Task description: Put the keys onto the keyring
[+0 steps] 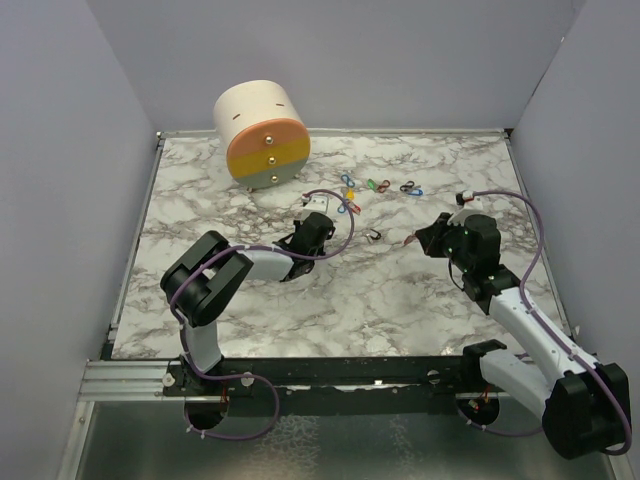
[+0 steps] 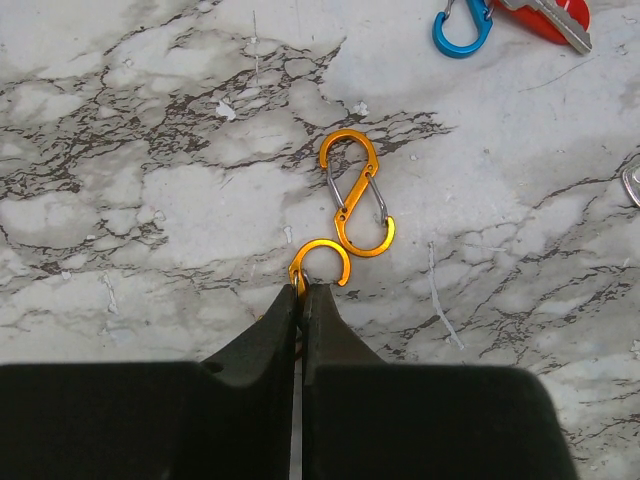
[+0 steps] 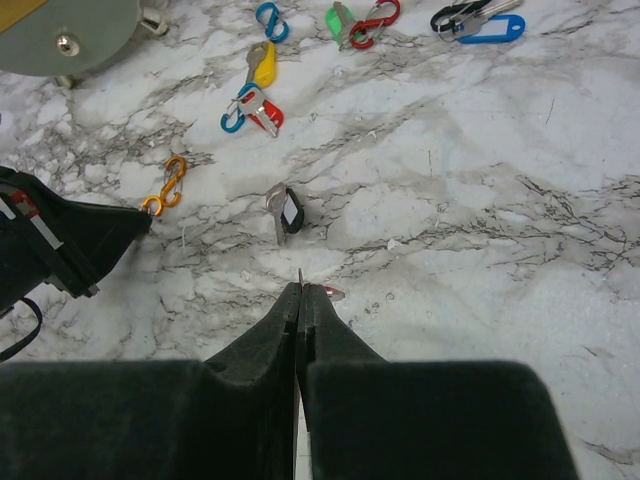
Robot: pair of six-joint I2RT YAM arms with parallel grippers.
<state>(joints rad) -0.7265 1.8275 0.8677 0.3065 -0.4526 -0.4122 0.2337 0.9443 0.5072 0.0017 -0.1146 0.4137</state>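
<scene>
My left gripper (image 2: pixel 302 290) (image 1: pixel 338 212) is shut on the lower part of an orange figure-8 keyring clip (image 2: pixel 320 262); only its open upper loop shows above the fingertips. A second orange clip (image 2: pixel 358 195) (image 3: pixel 172 183) lies flat just beyond it. My right gripper (image 3: pixel 301 290) (image 1: pixel 412 240) is shut on a small key: its metal tip pokes out above the fingertips and a bit of red head (image 3: pixel 333 293) shows on the right. A black-headed key (image 3: pixel 287 212) (image 1: pixel 374 236) lies loose on the marble between the two grippers.
Further back lie a yellow key (image 3: pixel 263 68), a red key on a blue clip (image 3: pixel 258 108) (image 2: pixel 555 20), a lone blue clip (image 3: pixel 268 18), a green key with a red clip (image 3: pixel 345 20) and a blue key with a black clip (image 3: pixel 480 22). A cream-and-orange drum (image 1: pixel 262 135) stands back left.
</scene>
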